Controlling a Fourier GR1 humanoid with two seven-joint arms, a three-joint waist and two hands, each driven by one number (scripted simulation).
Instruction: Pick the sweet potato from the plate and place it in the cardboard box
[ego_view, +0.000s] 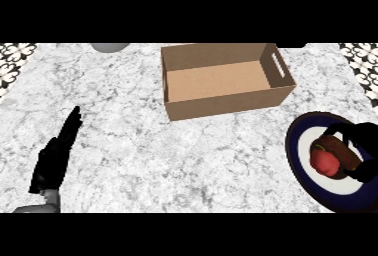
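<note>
The right robot hand (367, 145) curls round the sweet potato (328, 159) on the plate (297, 150), near the cardboard box (221, 104). The left robot hand (52, 160) shows straight fingers at the worktop's (162, 155) lower left.

The counter (148, 150) is white marble, mottled and veined in grey; black-and-white floral tile (15, 62) shows at both upper corners, and a plain grey round object (111, 47) at the top edge. The cardboard box (221, 102) is tan-brown outside, paler tan on its inner floor. The plate (294, 145) has a dark navy rim and white centre; the sweet potato (325, 161) is brown, the separate item in front of it reddish-pink; left hand (53, 160) and right hand (362, 145) are black, the left forearm (33, 208) grey.
</note>
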